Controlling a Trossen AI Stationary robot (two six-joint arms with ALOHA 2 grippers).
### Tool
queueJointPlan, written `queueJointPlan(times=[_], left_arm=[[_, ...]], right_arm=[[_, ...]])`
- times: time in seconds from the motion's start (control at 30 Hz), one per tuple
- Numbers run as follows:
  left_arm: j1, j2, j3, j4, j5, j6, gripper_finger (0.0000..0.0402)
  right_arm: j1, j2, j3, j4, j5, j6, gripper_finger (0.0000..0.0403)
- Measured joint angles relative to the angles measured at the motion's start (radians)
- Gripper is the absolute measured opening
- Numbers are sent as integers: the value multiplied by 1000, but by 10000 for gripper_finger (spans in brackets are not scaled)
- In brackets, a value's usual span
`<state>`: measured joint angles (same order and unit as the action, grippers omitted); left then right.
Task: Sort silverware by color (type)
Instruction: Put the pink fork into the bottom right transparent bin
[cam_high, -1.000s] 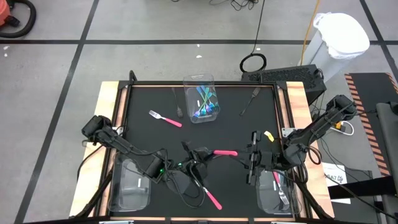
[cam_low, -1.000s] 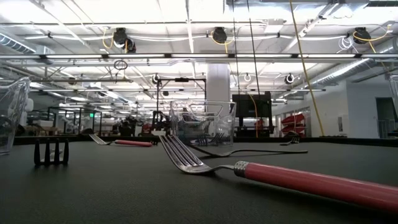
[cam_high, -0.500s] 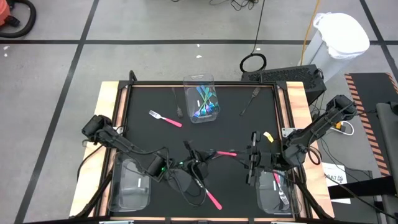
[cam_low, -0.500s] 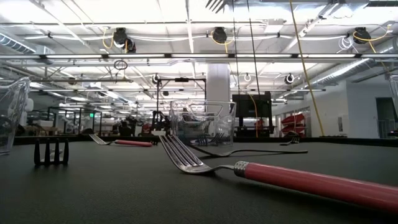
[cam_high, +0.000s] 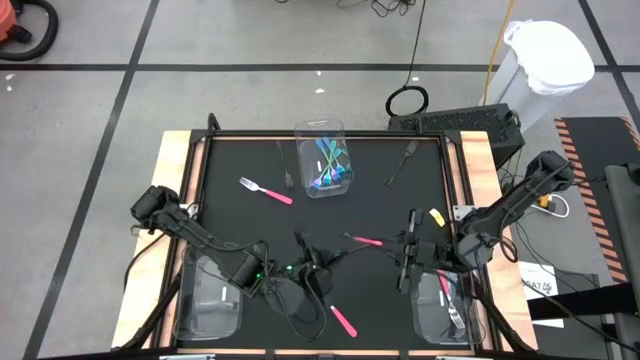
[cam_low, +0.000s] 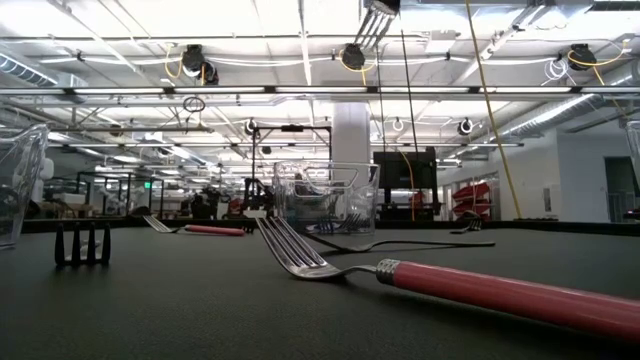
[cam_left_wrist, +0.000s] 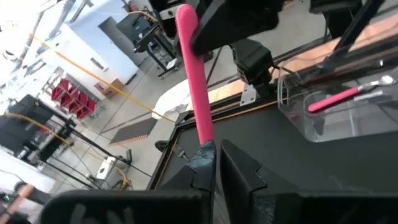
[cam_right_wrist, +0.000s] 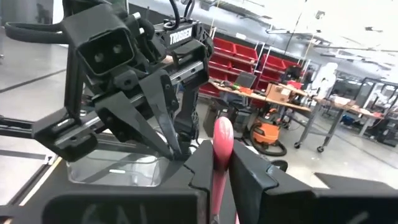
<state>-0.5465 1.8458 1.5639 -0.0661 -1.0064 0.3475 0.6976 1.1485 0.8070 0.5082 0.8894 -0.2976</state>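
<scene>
Table, mid-sort; contents as follows:

- Held pink fork (cam_high: 366, 241): lifted off the black table (cam_high: 230, 160) near its front centre, spanning the gap between both arms. Its tines show at the upper edge of the low view (cam_low: 376, 18)
- Left gripper (cam_high: 335, 251): fingers narrow, clamped on the held pink fork's metal part
- Right gripper (cam_high: 388, 245): fingers narrow, pinched on the same fork's handle (cam_right_wrist: 222, 140), facing the left gripper
- Loose pink fork (cam_high: 266, 191): flat on the table, left of centre
- Second loose pink fork (cam_high: 343, 320): near the front edge, just below the left gripper
- Back bin (cam_high: 304, 140): clear, at back centre, holding teal utensils (cam_high: 331, 170)
- Dark forks: one just left of the back bin (cam_high: 286, 170), one well to its right (cam_high: 402, 160)
- Right front bin (cam_high: 425, 322): holds a pink-handled piece (cam_high: 441, 287)
- Left front bin (cam_high: 212, 300): contents cannot be told
</scene>
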Motion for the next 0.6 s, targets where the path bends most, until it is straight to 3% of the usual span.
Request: queueJointPlan(times=[0.33,0.6], left_arm=[[1,-8,0,-60,155,29,27],[14,-59,0,-156,326,-51,28]], right_arm=[[62,-100,0,-154,-4,97,27],[101,-134,0,-223,-5,100,29]])
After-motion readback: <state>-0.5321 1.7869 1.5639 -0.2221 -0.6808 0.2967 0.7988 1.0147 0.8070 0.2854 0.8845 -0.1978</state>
